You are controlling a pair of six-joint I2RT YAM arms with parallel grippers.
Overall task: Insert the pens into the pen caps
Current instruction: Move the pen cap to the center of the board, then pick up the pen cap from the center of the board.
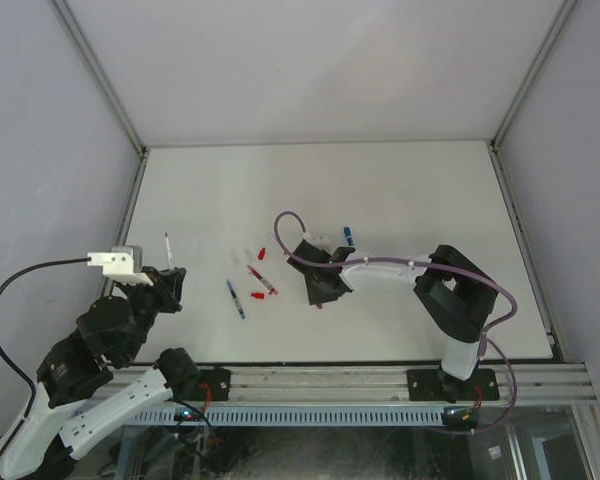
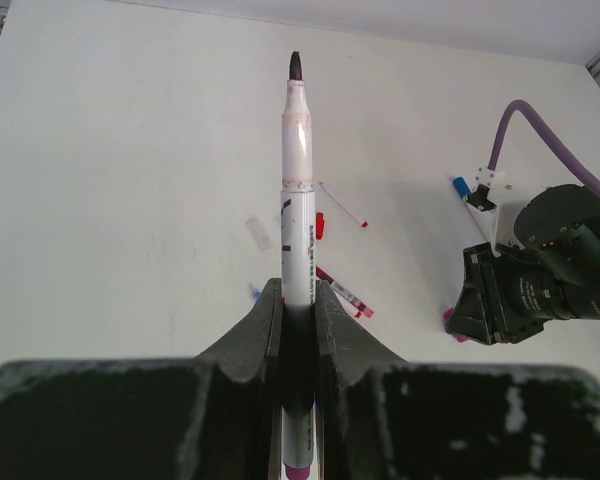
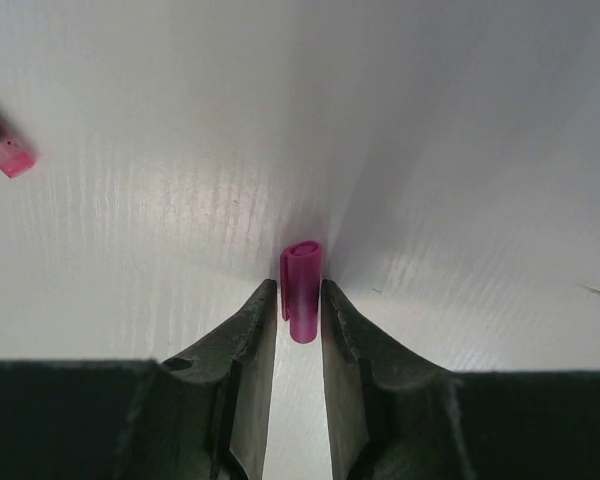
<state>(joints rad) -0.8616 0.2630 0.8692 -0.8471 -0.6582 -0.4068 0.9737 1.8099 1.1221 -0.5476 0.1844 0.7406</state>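
White tabletop (image 1: pixel 400 200), capping step: left gripper (image 2: pixel 298 296) clenched on an uncapped magenta-ended pen (image 2: pixel 298 200); right gripper (image 3: pixel 300 292) straddles a magenta cap (image 3: pixel 302 262), grip indeterminate; next likely needs a firm grasp, then alignment with the pen.

Two robot arms are standing in a robotics lab test cell.

An aluminium rail (image 1: pixel 380 378) is running along the near edge of a white surface (image 1: pixel 400 200), with the left arm (image 1: pixel 90 350) bolted toward the rail's left end and the right arm (image 1: pixel 450 300) toward its right end. Just below the rail, a slotted cable duct (image 1: pixel 330 413) is carrying wiring, while a black cable (image 1: pixel 0 300) and a purple hose (image 1: pixel 500 300) are looping off the arms. Beyond the rail, plain grey panels (image 1: pixel 310 60) in metal framing posts (image 1: pixel 100 75) are boxing the surface in, and marker pens (image 1: pixel 236 298) are lying scattered on it.
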